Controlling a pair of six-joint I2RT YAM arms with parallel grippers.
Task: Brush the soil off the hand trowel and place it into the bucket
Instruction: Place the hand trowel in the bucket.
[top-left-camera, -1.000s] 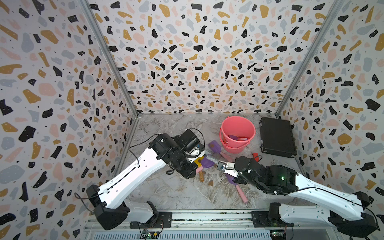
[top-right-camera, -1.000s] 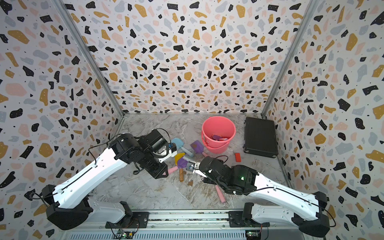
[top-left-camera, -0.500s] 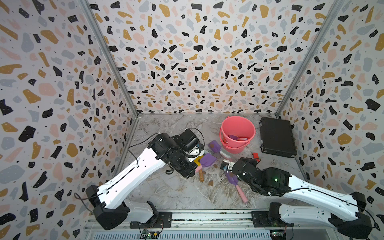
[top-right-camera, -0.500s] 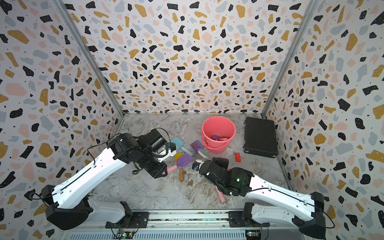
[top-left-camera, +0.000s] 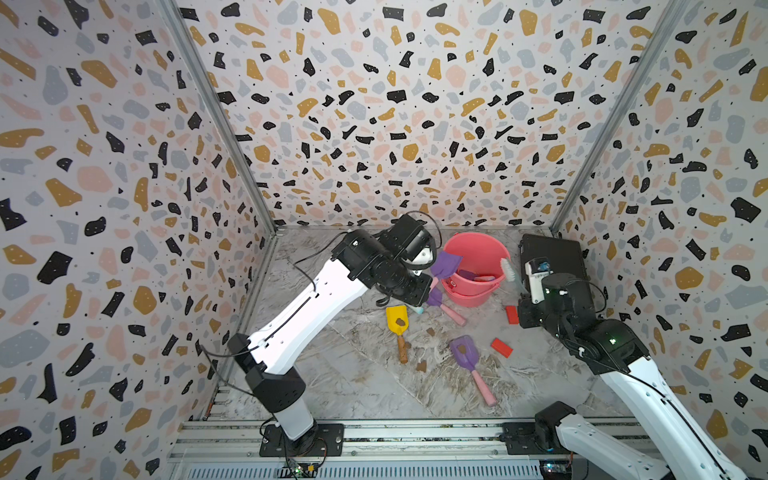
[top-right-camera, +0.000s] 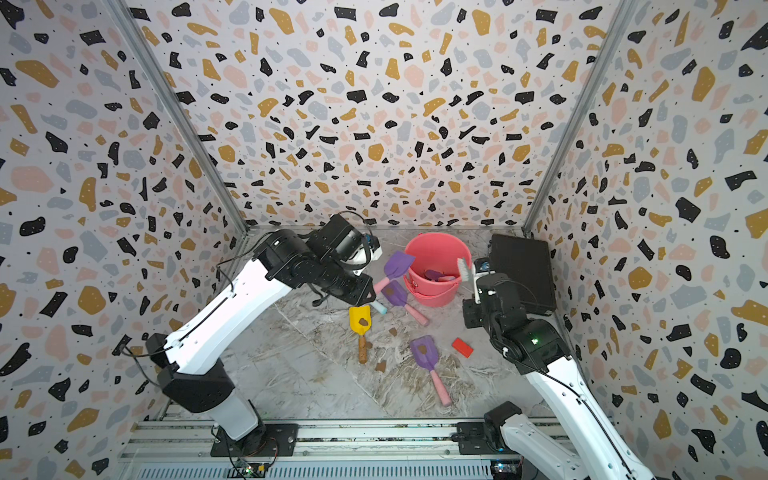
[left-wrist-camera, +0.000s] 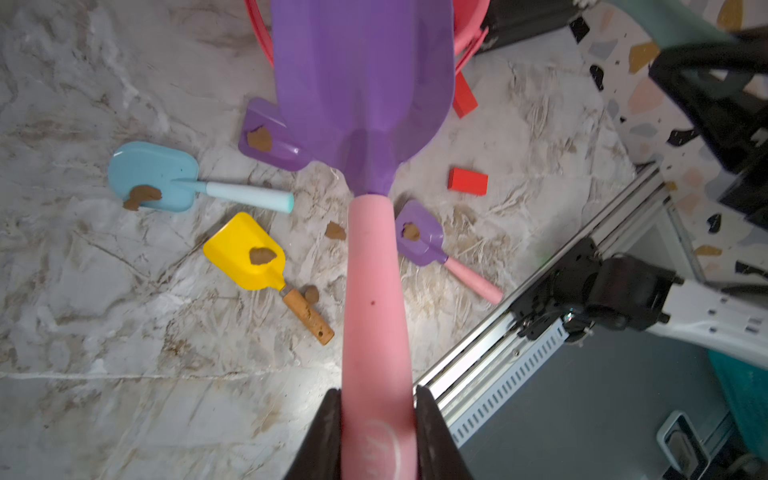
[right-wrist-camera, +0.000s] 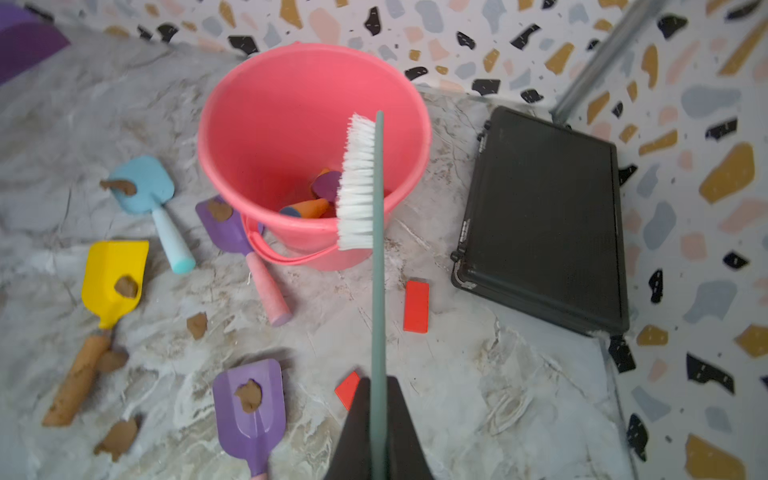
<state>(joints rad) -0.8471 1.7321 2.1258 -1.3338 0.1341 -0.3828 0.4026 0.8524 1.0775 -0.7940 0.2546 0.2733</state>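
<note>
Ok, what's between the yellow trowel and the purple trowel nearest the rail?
Loose soil blobs on the tabletop, nothing else; both top views show them.

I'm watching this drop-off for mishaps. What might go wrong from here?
1. The purple pink-handled trowel in the left gripper hangs beside the rim of the coral-pink plastic bucket, not clearly over its opening. Released now, it may land outside.
2. The white-bristled brush in the right gripper stands near the opposite rim, so the two tools might collide there.

The bucket (right-wrist-camera: 257, 124) looks smooth plastic, the black case (right-wrist-camera: 540, 216) matt.
</note>
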